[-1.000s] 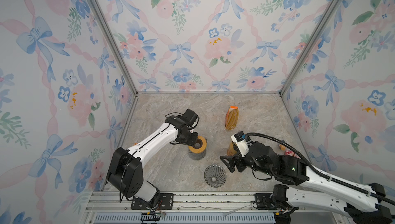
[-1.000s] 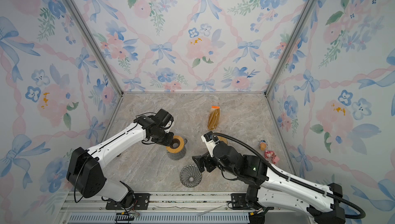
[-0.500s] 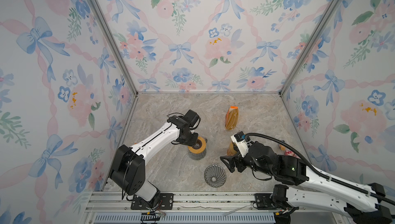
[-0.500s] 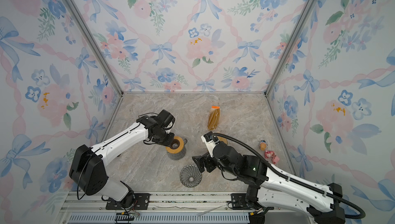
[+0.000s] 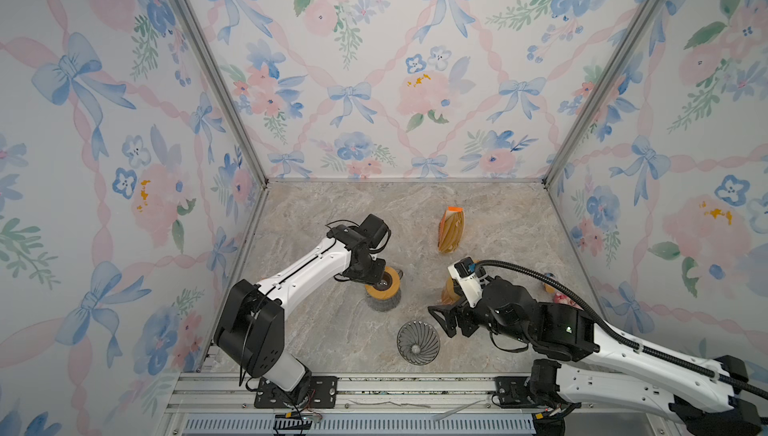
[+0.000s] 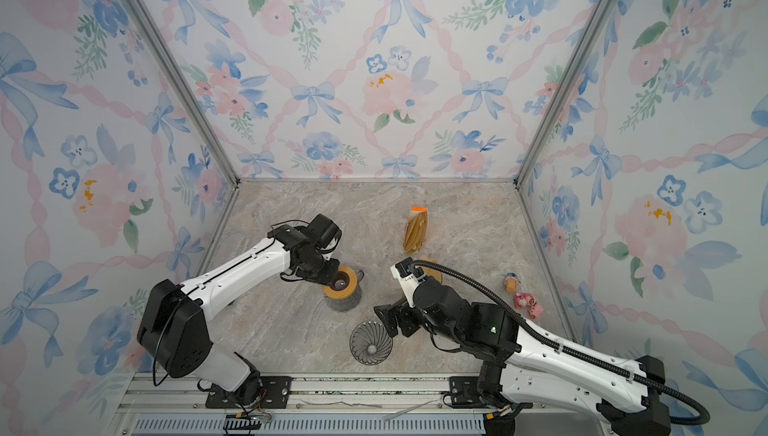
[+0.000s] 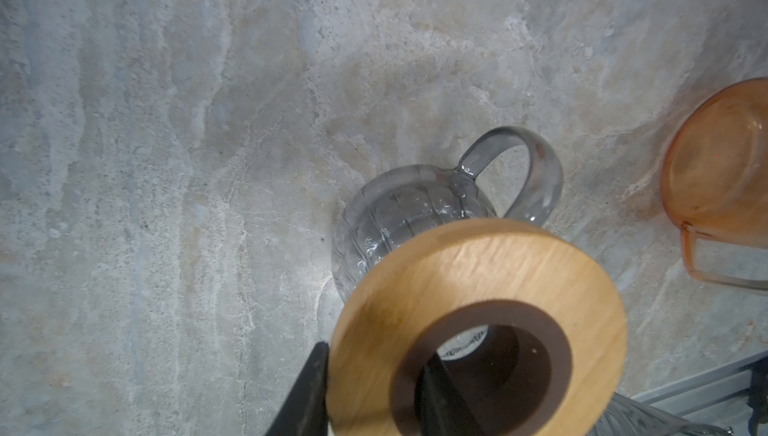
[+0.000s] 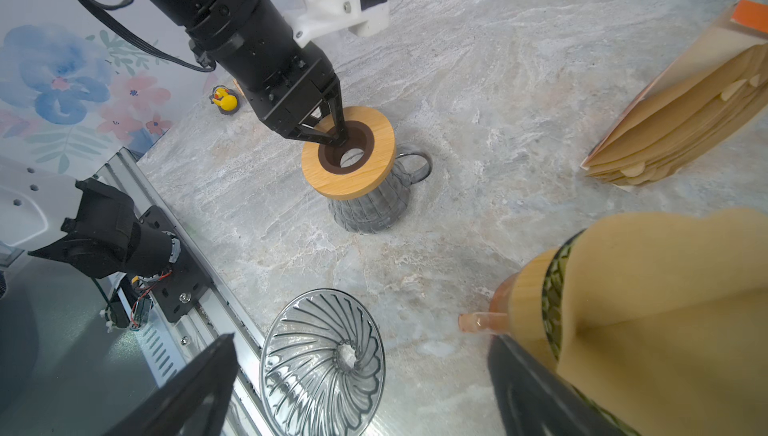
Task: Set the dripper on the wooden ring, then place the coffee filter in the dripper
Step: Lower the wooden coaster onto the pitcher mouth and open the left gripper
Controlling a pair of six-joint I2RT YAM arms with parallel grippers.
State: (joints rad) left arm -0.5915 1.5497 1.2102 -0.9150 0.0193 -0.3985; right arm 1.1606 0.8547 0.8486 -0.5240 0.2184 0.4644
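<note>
1. The brown paper coffee filter (image 8: pixel 665 288) sits opened in a green dripper with a wooden collar (image 8: pixel 528 301), on an orange translucent mug, just beside one finger of the right hand (image 5: pixel 440 321). I cannot tell whether they touch. More filters stand in a tan pack with an orange tab (image 5: pixel 451 230), well beyond that hand.
2. Such paper is likely light, limp and easily creased, so a gentle pinch on its upper rim looks safest.
3. The right hand is spread wide and empty. A clear grey ribbed glass cone (image 5: pixel 417 342) stands just ahead of its fingers.
4. The left hand (image 8: pixel 332 138) is clenched on the pale wooden ring (image 8: pixel 349 180) on top of an upright grey glass jug (image 8: pixel 374 209), with one finger in the bore and one outside. Glass is probably slick and breakable, so wood is the better hold.
5. Bare marble counter (image 5: pixel 332 213) lies open between the hands and beyond the left hand. The metal front rail (image 5: pixel 374 384) runs close by the right hand. A yellow rubber duck (image 8: pixel 224 99) sits behind the left hand.
</note>
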